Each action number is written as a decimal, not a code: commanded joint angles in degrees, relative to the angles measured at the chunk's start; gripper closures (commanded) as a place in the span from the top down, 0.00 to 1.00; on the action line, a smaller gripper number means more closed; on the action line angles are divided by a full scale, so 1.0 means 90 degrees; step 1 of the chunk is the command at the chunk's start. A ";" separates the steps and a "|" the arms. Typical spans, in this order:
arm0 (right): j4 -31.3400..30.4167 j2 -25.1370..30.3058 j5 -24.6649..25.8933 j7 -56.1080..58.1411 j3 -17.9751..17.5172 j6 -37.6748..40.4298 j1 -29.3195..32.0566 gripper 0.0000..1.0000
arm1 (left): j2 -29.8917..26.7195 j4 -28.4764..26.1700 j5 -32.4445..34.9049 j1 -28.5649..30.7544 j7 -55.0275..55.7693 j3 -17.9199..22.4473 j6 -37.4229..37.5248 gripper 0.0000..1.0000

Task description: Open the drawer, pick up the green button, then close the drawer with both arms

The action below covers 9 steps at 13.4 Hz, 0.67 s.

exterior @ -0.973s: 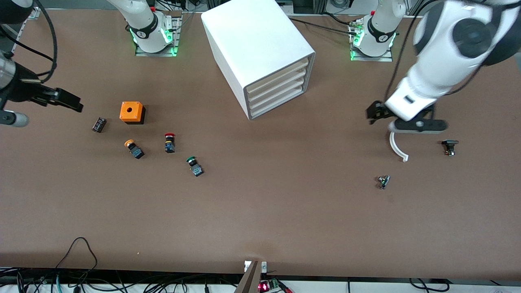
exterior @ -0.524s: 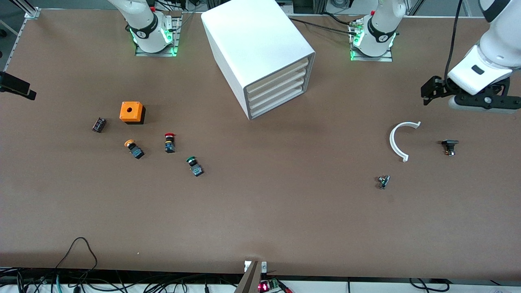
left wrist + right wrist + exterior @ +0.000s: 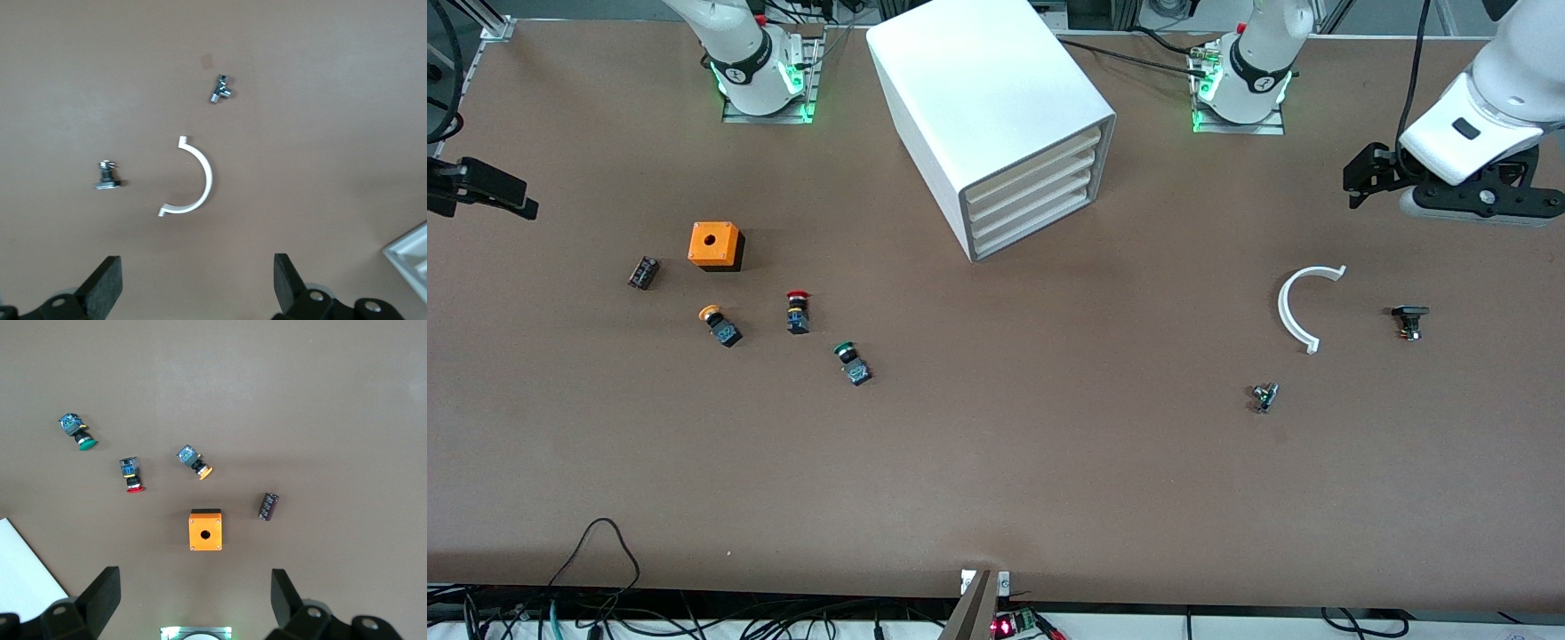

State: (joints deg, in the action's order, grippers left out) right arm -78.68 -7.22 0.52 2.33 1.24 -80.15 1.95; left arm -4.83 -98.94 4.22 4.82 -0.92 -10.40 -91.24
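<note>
The white cabinet (image 3: 996, 98) stands at the middle of the table near the arm bases, all four drawers shut. The bottommost drawer (image 3: 1032, 228) is pushed in. The green button (image 3: 851, 362) lies on the bare table, nearer the front camera than the cabinet; it also shows in the right wrist view (image 3: 77, 432). My left gripper (image 3: 1365, 173) is open and empty over the table at the left arm's end (image 3: 197, 283). My right gripper (image 3: 489, 187) is open and empty over the table's edge at the right arm's end (image 3: 193, 593).
The red-capped button (image 3: 797, 311), the orange-capped button (image 3: 720, 325), an orange box (image 3: 715, 245) and a small black part (image 3: 643, 272) lie near the green button. A white curved piece (image 3: 1282, 307) and two small metal parts (image 3: 1264, 396), (image 3: 1408, 320) lie under the left arm.
The left arm rose and swung away from the white curved piece toward its end of the table. The right gripper drew back to the table's edge, then came in slightly.
</note>
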 commanded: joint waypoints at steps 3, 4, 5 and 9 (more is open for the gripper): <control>-0.1373 0.1016 0.0001 -0.0150 -0.0099 -0.0625 -0.0002 1.00 | 0.0067 0.0105 -0.0206 0.0148 -0.0191 0.0081 0.0050 1.00; -0.1365 0.1026 0.0001 -0.0248 -0.0109 -0.0577 -0.0002 1.00 | 0.0067 0.0105 -0.0206 0.0148 -0.0181 0.0072 0.0060 1.00; -0.1365 0.1036 0.0001 -0.0287 -0.0109 -0.0547 -0.0002 1.00 | 0.0067 0.0105 -0.0206 0.0148 -0.0181 0.0042 0.0060 1.00; -0.1346 0.1046 0.0021 -0.0278 -0.0099 -0.0547 -0.0002 1.00 | 0.0058 0.0114 -0.0215 0.0167 -0.0171 0.0042 0.0060 1.00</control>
State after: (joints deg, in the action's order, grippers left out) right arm -89.38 1.02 0.52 0.63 0.53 -83.97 1.94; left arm -4.66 -98.94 3.31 5.91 -1.52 -9.88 -91.24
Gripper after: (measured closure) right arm 0.000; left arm 0.000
